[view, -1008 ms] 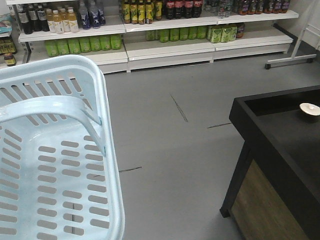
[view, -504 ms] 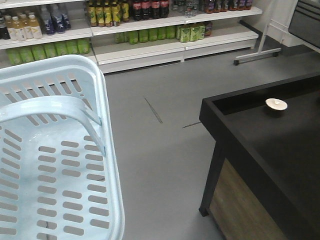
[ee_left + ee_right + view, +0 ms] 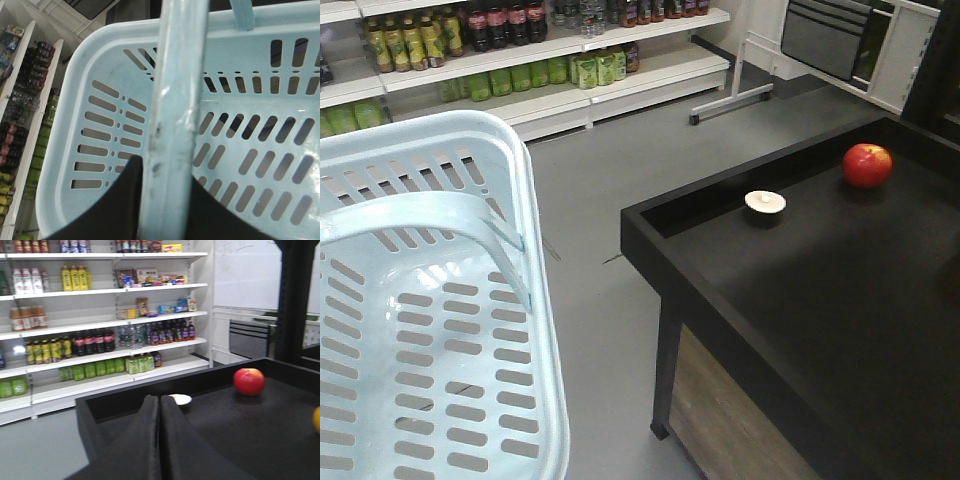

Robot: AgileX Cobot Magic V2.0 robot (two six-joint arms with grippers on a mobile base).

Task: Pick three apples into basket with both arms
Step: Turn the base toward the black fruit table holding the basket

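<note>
A black counter (image 3: 800,300) with a raised rim and a wood-panelled side is seen on a grey floor (image 3: 600,200) in a shop-like room, which is backed by white shelves (image 3: 550,45) stocked with rows of bottles too many to be counted. A white frame holding a dark slatted panel (image 3: 825,40) stands beyond the counter's far end. One pale blue slotted basket (image 3: 420,128) is held off the floor to the left of the counter and apart from it, and nothing is seen inside it. Its flat handle (image 3: 175,125) is clamped from both sides by the left end effector (image 3: 167,200), as shown in the left wrist view. One red apple (image 3: 867,165) with a yellowish patch near its top is set on the counter close to the far right corner. One small white disc-like object (image 3: 765,203) lies just inside the rim at the counter's far edge, well apart from the apple. The edge of one yellow fruit (image 3: 317,420) is caught at the right border of the right wrist view; what kind it is cannot be told. The right end effector (image 3: 159,402) is shown above the counter's near rim with its two fingers pressed flat together and nothing held between them.
</note>
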